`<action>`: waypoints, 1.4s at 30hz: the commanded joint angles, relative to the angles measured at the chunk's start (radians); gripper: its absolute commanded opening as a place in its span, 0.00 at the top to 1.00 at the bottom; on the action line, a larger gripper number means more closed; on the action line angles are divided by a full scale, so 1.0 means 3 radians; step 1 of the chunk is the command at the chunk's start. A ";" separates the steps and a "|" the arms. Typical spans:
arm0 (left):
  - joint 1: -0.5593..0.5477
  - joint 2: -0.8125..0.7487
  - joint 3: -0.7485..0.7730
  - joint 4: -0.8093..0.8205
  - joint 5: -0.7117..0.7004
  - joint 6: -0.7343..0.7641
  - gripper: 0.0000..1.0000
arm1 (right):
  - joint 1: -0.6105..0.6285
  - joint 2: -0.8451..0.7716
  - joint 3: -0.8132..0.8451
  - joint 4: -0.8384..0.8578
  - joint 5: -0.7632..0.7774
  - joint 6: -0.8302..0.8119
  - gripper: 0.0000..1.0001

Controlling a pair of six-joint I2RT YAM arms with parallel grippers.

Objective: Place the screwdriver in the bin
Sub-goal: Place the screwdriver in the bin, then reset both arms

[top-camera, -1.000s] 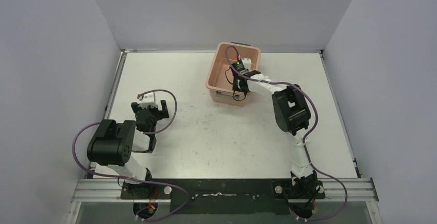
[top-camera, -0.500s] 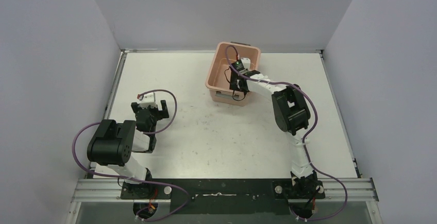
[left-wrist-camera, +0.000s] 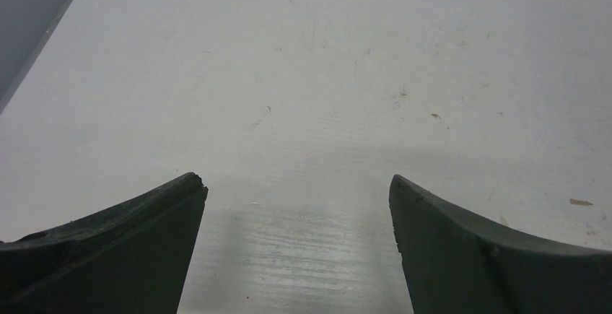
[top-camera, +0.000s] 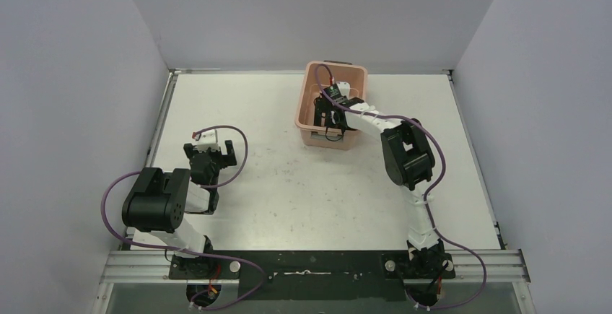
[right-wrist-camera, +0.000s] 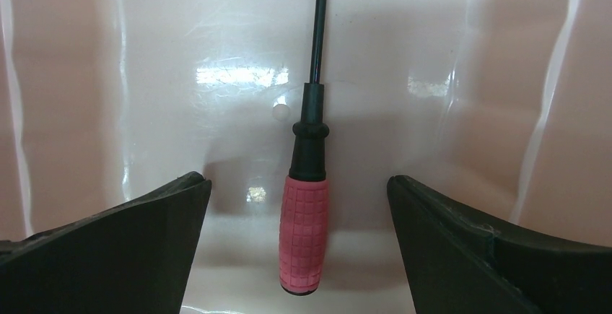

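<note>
The placing part of the task appears to be done. In the right wrist view the screwdriver (right-wrist-camera: 303, 234) is seen lying flat on the glossy floor of the bin (right-wrist-camera: 166, 61), with its red handle toward the lower edge of the frame and its thin black shaft running to the top edge. It is flanked by the right claw (right-wrist-camera: 297, 182), which is spread wide with nothing pinched, and neither finger touches the handle. Only the lifting of that arm out of the bin seems to be left. In the top view the bin is found at the upper centre of the surface (top-camera: 274, 184), with the right claw lowered inside it. Nothing else can be made out in the bin. The left claw (left-wrist-camera: 297, 180) is likewise spread and empty, held over the surface at the lower left.
</note>
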 commanded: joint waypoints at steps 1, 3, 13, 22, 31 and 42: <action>-0.0007 -0.0017 0.0060 0.0124 0.0009 0.0019 0.03 | 0.0009 -0.0296 0.0146 -0.0106 0.0059 -0.0014 0.00; -0.0007 -0.0016 0.0060 0.0124 0.0009 0.0026 0.03 | 0.0011 -0.0308 0.0165 -0.0124 0.0054 -0.0012 0.00; -0.0007 -0.0018 0.0060 0.0125 0.0009 0.0025 0.03 | 0.0013 -0.0407 0.0546 -0.0425 0.0067 -0.0046 0.00; -0.0007 -0.0016 0.0060 0.0126 0.0009 0.0022 0.03 | 0.0029 -0.0621 0.1029 -0.0783 0.0200 -0.0190 0.00; -0.0007 -0.0017 0.0060 0.0121 0.0009 0.0022 0.03 | 0.0080 -0.0892 0.1438 -0.1079 0.0350 -0.0355 0.00; -0.0007 -0.0015 0.0060 0.0124 0.0009 0.0022 0.03 | 0.0203 -0.1054 0.1805 -0.1280 0.0427 -0.0642 0.00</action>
